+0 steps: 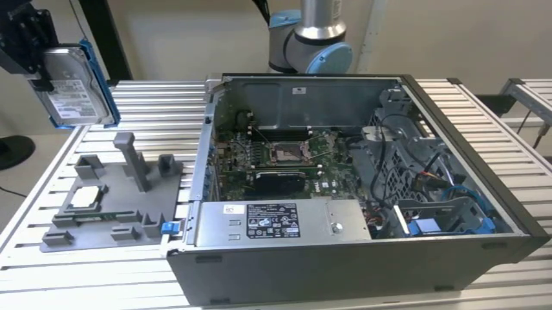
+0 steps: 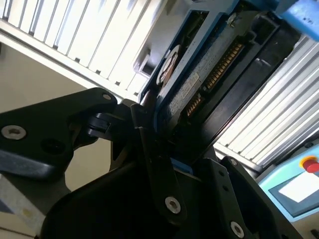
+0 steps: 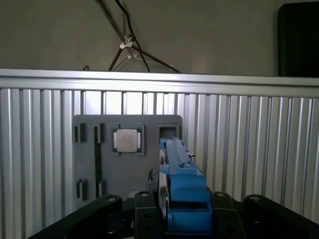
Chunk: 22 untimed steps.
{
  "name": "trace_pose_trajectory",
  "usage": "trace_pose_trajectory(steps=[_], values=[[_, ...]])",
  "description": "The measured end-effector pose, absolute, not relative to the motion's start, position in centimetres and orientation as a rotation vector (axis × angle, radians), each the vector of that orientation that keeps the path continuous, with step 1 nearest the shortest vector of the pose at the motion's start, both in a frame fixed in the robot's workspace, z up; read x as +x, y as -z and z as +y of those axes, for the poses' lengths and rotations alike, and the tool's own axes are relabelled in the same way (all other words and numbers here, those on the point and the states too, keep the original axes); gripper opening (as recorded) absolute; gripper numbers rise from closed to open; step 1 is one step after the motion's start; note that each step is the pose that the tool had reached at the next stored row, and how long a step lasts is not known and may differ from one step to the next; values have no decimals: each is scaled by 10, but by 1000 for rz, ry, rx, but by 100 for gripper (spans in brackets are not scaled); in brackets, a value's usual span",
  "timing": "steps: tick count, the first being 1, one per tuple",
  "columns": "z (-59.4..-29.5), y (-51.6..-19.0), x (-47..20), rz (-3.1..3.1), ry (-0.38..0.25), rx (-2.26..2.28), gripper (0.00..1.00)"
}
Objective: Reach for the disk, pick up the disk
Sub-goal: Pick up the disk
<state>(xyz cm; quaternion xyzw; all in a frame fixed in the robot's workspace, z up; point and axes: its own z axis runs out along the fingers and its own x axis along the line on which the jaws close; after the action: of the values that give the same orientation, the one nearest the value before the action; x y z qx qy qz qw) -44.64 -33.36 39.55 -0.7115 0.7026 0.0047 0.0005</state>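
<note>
- Far on the exterior view's left, up high: the gripper (image 1: 41, 68) is clamped on the disk (image 1: 74, 90). The disk hangs roughly on edge, a bit tilted, with its white label facing the camera and a blue rail down its side. It's in the air, well clear of everything under it, so the pick looks done to me.
- In the first wrist view the disk (image 3: 182, 191) sits edge-on between the two black fingers (image 3: 144, 211), one on each face (looks like a pretty centred pinch).
- Below the disk in the exterior view is the grey fixture (image 1: 103, 216) on the slatted table (image 1: 155, 103). It has upright posts (image 1: 128, 155), and the small square chip (image 1: 86, 197) sits in its own pocket, nowhere near the disk.
- Further along is the open computer case (image 1: 345, 271), board exposed, with the power supply box (image 1: 345, 223) at its near wall. It's well apart from the gripper.
- My take on doing this bit well: the drive is smooth metal held on edge, so the squeeze needs to be firm and square across the faces or it could pivot in the grip. I'd want the contact near the middle of the body, not out by one end. Any motion should be slow and straight, since those posts are right underneath and a swinging corner could clip one.
</note>
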Motion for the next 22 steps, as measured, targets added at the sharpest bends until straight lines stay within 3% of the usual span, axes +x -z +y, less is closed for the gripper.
trace_pose_trajectory(steps=[22], values=[[-334,-437,-446,2207,-15,-2235,0]])
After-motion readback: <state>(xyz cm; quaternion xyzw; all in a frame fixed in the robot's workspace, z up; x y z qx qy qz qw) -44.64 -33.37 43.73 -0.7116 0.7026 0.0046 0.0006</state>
